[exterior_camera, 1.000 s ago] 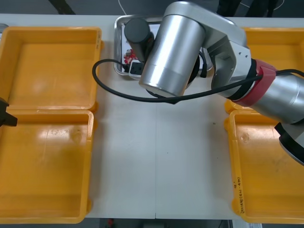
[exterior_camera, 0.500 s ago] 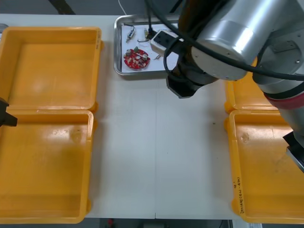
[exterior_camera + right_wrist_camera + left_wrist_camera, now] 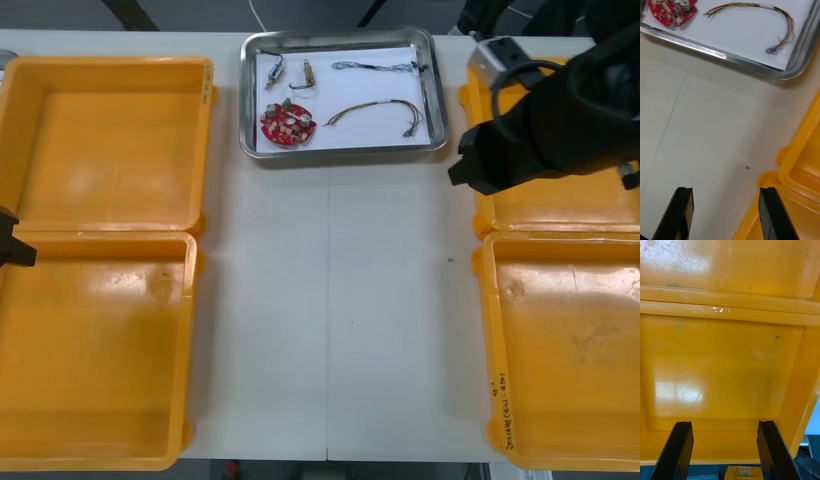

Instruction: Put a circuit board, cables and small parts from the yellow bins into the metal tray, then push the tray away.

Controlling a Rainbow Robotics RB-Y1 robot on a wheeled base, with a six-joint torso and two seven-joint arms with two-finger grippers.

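Desk (image 3: 330, 340): pale, matte, a thin seam running down its middle.
Floor (image 3: 190, 12): dark grey beyond the far edge.

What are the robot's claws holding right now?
Nothing. The right claw is open and empty above the table near the tray. The left claw is open and empty over a bin.

You have four plain yellow bins (image 3: 100, 140) on a pale off-white table (image 3: 330, 300). Your tray (image 3: 243, 100) has a shiny silver rim and is white inside. The board (image 3: 288, 124) is red, speckled with silver and dark bits. The red-and-yellow cable (image 3: 375, 108) shows both colours in thin strands, the twisted cable (image 3: 372, 66) alternates dark and pale, and the small parts (image 3: 274, 72) are silvery. Your left gripper (image 3: 724, 423) and right gripper (image 3: 726, 189) have black fingers.
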